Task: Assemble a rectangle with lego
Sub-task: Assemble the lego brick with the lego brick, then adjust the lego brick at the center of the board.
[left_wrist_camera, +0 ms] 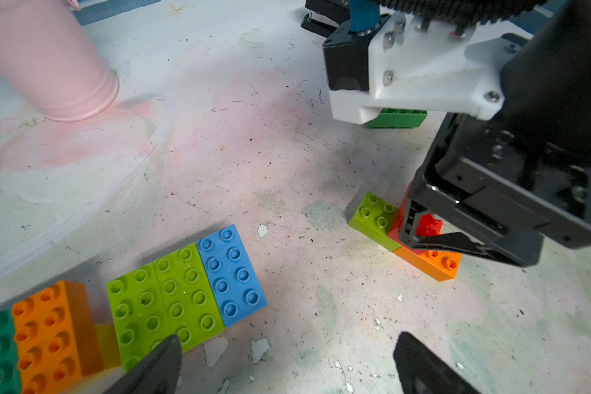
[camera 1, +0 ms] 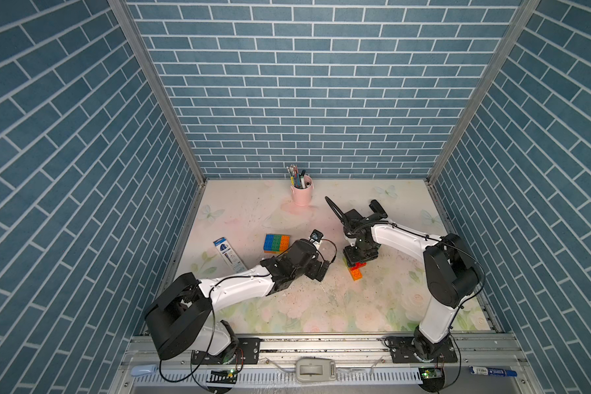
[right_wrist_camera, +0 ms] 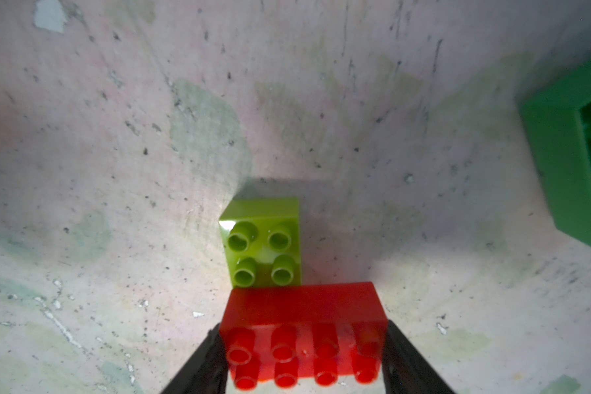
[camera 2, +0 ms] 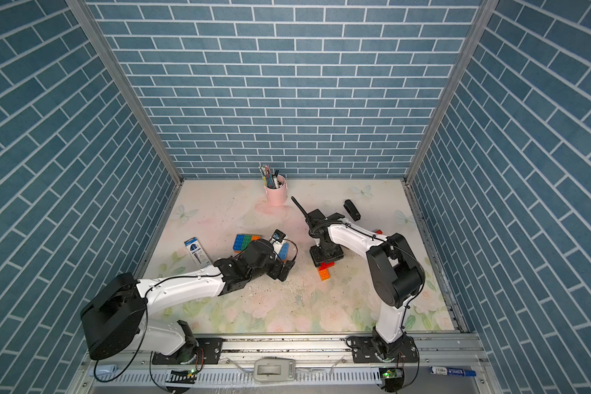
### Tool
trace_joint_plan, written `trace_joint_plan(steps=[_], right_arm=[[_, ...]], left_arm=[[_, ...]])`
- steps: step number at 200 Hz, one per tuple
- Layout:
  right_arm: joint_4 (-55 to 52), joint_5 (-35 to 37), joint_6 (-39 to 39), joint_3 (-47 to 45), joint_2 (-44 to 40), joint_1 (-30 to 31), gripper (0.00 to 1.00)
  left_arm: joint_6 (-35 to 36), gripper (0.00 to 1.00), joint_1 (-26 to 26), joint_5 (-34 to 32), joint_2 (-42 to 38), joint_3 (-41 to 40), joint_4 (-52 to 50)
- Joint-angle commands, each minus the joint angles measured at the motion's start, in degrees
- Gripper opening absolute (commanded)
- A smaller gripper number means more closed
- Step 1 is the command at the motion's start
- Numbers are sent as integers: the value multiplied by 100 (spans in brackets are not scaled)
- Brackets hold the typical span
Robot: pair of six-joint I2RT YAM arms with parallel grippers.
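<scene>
Your right jaws are clamped on the short ends of the red brick (right_wrist_camera: 304, 303), studs up, which lies crosswise over a lime brick (right_wrist_camera: 263, 238) and an orange brick (left_wrist_camera: 430, 262). Your left jaws stand wide apart and empty, with one finger (left_wrist_camera: 151, 365) crossing the lime edge of the flat slab (left_wrist_camera: 185, 290) of lime and blue bricks. A green brick (right_wrist_camera: 560, 153) lies tipped, its hollow side showing. The counter (camera 1: 321, 300) is scuffed floral print, and blue brick-pattern walls (camera 1: 304, 102) enclose it.
</scene>
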Motion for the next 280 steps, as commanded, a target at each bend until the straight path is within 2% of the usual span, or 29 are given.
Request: trace_joint_plan(steps=[1, 55, 71, 93, 113, 145, 173, 190, 215, 280], right_arm=[[2, -129, -9, -74, 207, 45, 56], [-126, -159, -16, 73, 53, 27, 90], [-192, -114, 1, 144, -64, 2, 94], [-272, 125, 132, 257, -398, -72, 94], [-193, 358, 542, 296, -878, -295, 90], [-245, 705, 1518, 138, -1110, -1329, 82], [265, 904, 1950, -62, -1236, -2435, 81], [544, 921, 1917, 28, -976, -2962, 81], [801, 886, 1891, 259, -462, -3400, 82], [1545, 426, 2245, 465, 456, -3618, 71]], left_arm=[[41, 99, 33, -35, -132, -89, -36], [34, 98, 33, -18, -166, -82, -23], [33, 99, 33, -18, -167, -74, -19], [44, 99, 35, -90, -215, -71, -23], [47, 99, 185, -118, -369, -116, 26], [408, 99, 332, -65, -346, -37, 167], [808, 99, 34, -61, 200, 529, 74], [869, 99, -171, 52, 498, 873, 69], [756, 99, -302, 254, 692, 1060, 221], [757, 99, -324, 117, 497, 884, 244]])
